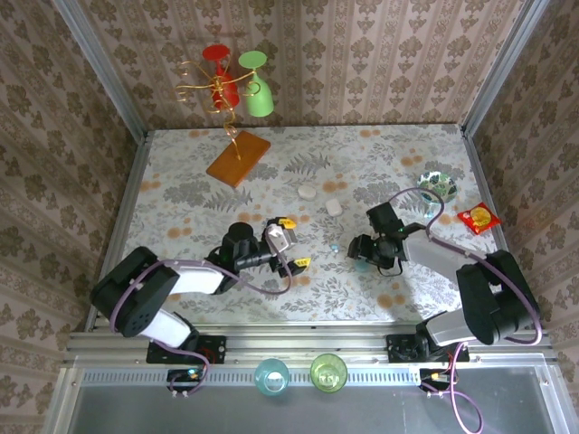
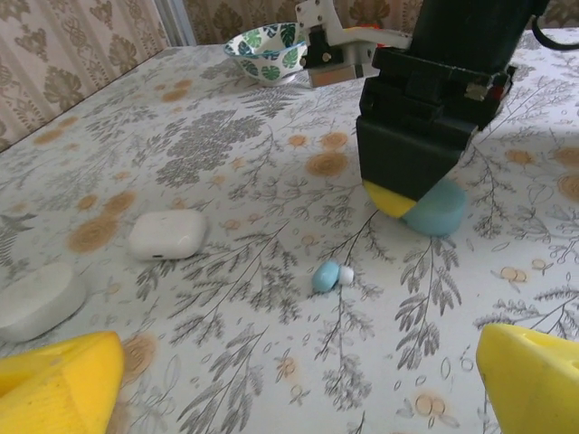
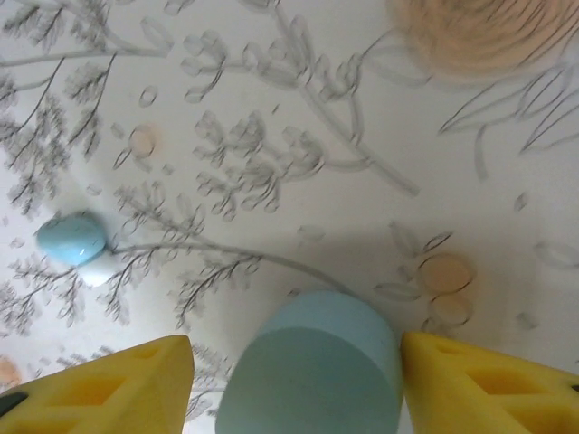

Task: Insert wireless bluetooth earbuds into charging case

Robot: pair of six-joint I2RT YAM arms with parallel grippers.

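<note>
A pale blue charging case [image 3: 312, 371] stands on the patterned table between the yellow pads of my right gripper [image 3: 298, 384]. The right pad [image 3: 479, 384] touches it and the left pad [image 3: 118, 389] stands a little off, so the jaws are open around the case. From above, that gripper [image 1: 364, 254] sits over the case [image 1: 363, 265]. A pale blue earbud [image 2: 327, 276] with a white tip lies loose on the table left of the case [image 2: 439, 210]. My left gripper [image 2: 294, 389] is wide open and empty, hovering short of the earbud [image 1: 334, 248].
Two white pebble-like cases [image 2: 167, 235] [image 2: 36, 298] lie behind the earbud. A leaf-patterned bowl [image 1: 437, 186] and a red packet [image 1: 479, 218] sit at the far right. A wire stand on a wooden base [image 1: 237, 158] holds cups at the back.
</note>
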